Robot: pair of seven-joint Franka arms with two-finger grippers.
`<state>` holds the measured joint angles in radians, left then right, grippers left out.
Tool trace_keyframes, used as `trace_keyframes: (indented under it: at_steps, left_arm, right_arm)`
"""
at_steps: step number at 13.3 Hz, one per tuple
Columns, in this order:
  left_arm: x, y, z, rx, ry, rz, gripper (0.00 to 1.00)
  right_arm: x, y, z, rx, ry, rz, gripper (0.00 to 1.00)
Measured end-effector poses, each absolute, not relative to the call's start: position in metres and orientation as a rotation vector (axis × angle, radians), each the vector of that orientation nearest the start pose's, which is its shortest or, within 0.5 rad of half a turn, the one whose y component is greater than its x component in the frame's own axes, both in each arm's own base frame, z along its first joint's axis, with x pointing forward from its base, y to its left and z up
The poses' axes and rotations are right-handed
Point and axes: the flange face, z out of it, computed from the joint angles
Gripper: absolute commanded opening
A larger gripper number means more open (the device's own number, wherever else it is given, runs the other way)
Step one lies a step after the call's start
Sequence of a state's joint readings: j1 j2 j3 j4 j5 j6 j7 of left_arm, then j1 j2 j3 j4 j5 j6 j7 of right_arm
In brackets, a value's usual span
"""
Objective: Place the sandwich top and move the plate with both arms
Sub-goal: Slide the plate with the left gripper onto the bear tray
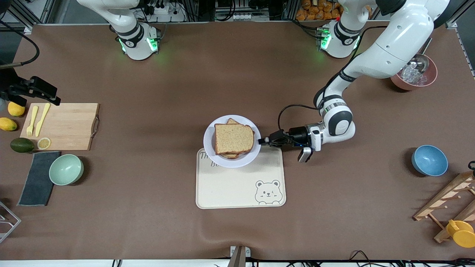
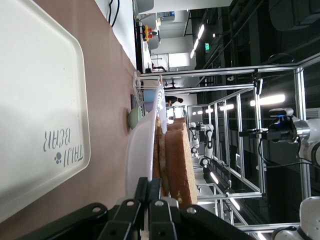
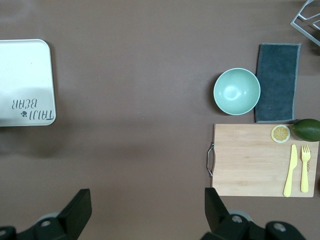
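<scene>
Sandwich top [image 1: 233, 138] already sits on the stack, on the plate [image 1: 209, 142] — placing looks done. Left gripper [image 1: 264, 141] is pinched shut on the plate's rim, at the edge toward the left arm's end; plate overlaps the bear tray [image 1: 241, 189]. Right gripper [image 3: 145, 212] hangs wide open, well away from the plate, over bare table — waiting. Still left, by my reading: setting the plate down.

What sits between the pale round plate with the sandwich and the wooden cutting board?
Only bare brown table lies between the pale lavender-white round plate and the wooden cutting board, as the front view shows.
</scene>
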<state>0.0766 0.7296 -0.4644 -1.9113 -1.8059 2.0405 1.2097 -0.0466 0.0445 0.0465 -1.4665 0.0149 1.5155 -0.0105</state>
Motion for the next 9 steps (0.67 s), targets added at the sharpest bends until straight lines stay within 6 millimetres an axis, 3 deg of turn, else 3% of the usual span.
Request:
trace_keyframes:
  at_steps: [9]
  left_arm:
    - [0.607,-0.243,0.19,1.632,0.134,0.205,0.0]
  right_arm:
    - [0.568,0.0,0.635,-3.123,-0.016,0.019,1.0]
